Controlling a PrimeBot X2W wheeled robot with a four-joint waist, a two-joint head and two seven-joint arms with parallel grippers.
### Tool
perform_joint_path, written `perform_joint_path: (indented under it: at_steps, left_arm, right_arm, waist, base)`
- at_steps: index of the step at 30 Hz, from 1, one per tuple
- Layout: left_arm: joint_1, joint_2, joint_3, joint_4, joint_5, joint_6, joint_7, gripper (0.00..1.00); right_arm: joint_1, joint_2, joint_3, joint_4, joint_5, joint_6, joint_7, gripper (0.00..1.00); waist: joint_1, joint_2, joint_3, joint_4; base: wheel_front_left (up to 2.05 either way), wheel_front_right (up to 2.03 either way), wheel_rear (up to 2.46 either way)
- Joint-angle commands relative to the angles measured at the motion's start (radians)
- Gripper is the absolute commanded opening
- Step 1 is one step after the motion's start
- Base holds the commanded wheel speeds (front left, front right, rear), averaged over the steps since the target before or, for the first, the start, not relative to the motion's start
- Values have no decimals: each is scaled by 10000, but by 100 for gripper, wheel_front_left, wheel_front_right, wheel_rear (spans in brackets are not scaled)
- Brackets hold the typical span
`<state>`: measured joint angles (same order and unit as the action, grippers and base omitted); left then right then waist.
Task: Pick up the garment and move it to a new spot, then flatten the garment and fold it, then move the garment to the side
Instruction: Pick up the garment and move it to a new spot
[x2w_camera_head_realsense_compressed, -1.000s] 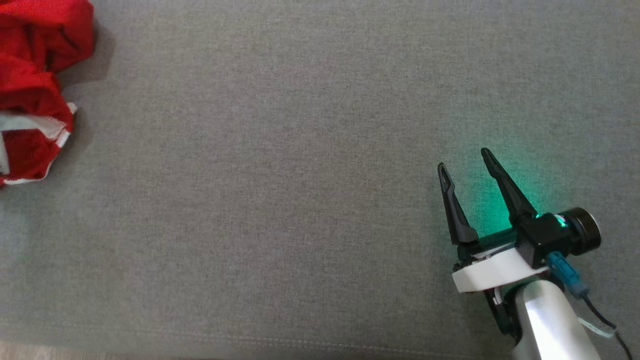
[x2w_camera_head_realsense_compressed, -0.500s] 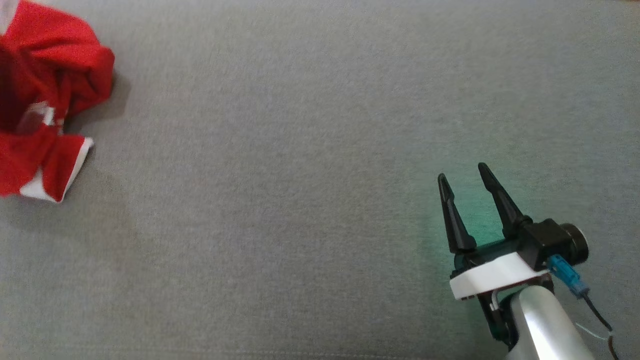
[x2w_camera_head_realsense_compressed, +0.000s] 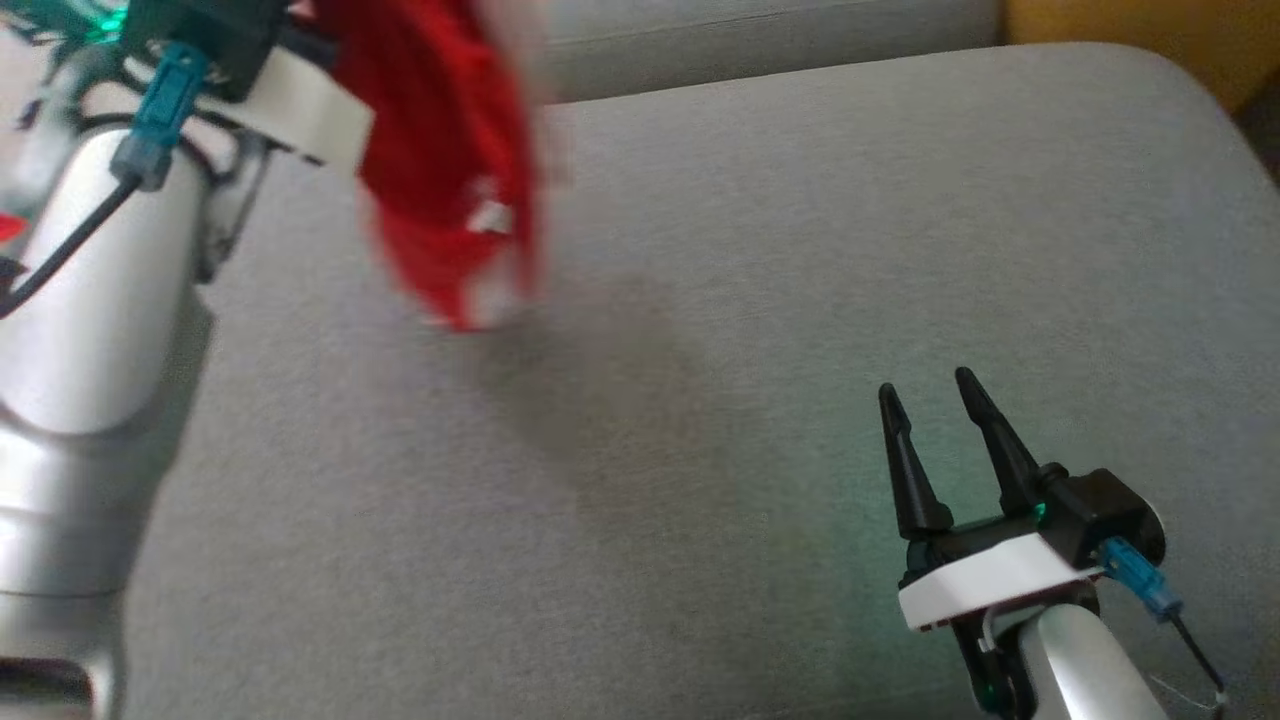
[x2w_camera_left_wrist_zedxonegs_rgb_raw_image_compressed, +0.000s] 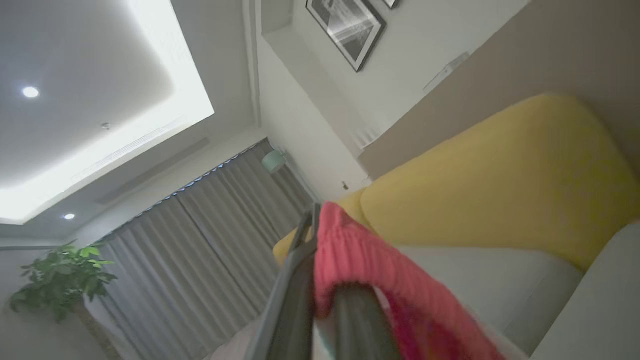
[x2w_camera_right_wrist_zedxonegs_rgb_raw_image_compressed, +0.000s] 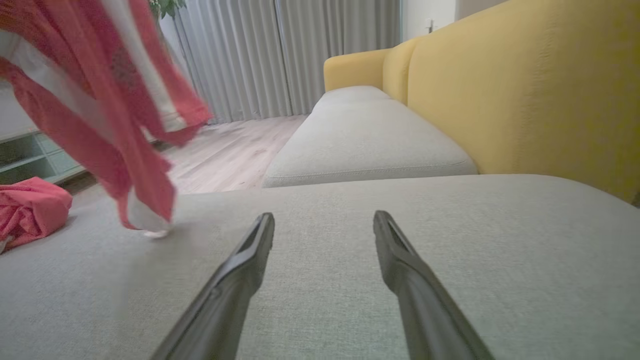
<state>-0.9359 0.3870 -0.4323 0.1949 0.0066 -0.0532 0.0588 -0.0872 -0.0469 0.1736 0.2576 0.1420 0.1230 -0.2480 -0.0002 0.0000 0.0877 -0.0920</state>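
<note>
Grey woven fabric covers a wide sofa seat (x2w_camera_head_realsense_compressed: 760, 300) that spreads across the head view, and a yellow backrest (x2w_camera_right_wrist_zedxonegs_rgb_raw_image_compressed: 525, 90) rises behind it in the right wrist view. Above the far left part of the seat hangs the garment (x2w_camera_head_realsense_compressed: 440, 170), red with white bands and blurred by motion. Its long axis runs at a slant, down to the right. Its top is gathered in the left claw (x2w_camera_left_wrist_zedxonegs_rgb_raw_image_compressed: 316, 225), whose two dark fingers are pressed together on a bunched red fold, as the left wrist view shows close up. The pale left forearm (x2w_camera_head_realsense_compressed: 90, 300) stands tall at the left edge of the head view. The lowest tip (x2w_camera_right_wrist_zedxonegs_rgb_raw_image_compressed: 147, 225) of the garment reaches the seat or hangs just above it; the blur hides which. The right claw (x2w_camera_head_realsense_compressed: 925, 385) sits low over the near right part of the seat, its fingers spread wide with nothing between them, pointing away from the robot. From that claw the garment lies ahead and to the left, well apart, with bare grey seat between the two. The left arm is the one carrying, and the right will probably join only once the cloth is laid down. A second red cloth (x2w_camera_right_wrist_zedxonegs_rgb_raw_image_compressed: 30, 210), crumpled, lies on the seat farther left, at the edge of the right wrist view.
</note>
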Motion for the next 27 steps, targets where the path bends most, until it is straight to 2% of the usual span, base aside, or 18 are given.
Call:
perform_joint_path:
  at_steps: [1,6,9,15,21,22,24,25,26,27]
  left_arm:
    - [-433,196,374,-451,-205,23,129,0]
    - [-45,-937,547,-1074,-1372,300,602,0]
    - [1153,-1436,674,-799,-2155,623,826,0]
    - [3136,-1511,963,987,-2724,1093,324,0]
    - [3939,-1678,1211,2984,-2926,1422,-929,1]
    - [3999,-1703,1230,3284,-2934,1458,-1134,11]
    - [4056,-1783,1293,3827,-2991,1517,-1539,46]
    - [4061,-1823,1318,4067,-3016,1537,-1734,87]
    - [4047,-1854,1335,4293,-3029,1557,-1909,100]
    - [4021,-1884,1367,4497,-3060,1567,-2084,100]
  right_arm:
    - [-240,-33,265,-343,57,77,-135,100]
    - [-236,-33,161,-409,104,77,-136,100]
    - [-257,-33,80,-408,146,77,-136,100]
    - [-455,-33,132,-526,202,77,-137,100]
    - [-615,-33,137,-591,165,77,-137,100]
    - [-641,-33,141,-598,162,77,-137,100]
    - [-677,-33,133,-630,158,77,-137,100]
    - [-690,-33,124,-640,151,77,-137,100]
    - [-703,-33,110,-652,147,77,-137,100]
    - [-714,-33,96,-657,141,77,-137,100]
  waist:
    - [2,0,-155,-461]
    - [2,0,9,-802]
    - [2,0,229,-895]
    - [2,0,845,-991]
    - [2,0,1483,-1010]
    - [2,0,1561,-1011]
    - [2,0,1698,-1001]
    - [2,0,1751,-991]
    - [2,0,1793,-977]
    - [2,0,1822,-963]
  base:
    - [0,0,0]
    - [0,0,0]
    - [0,0,0]
    - [0,0,0]
    - [0,0,0]
    - [0,0,0]
    - [0,0,0]
    - [0,0,0]
    - [0,0,0]
    - [0,0,0]
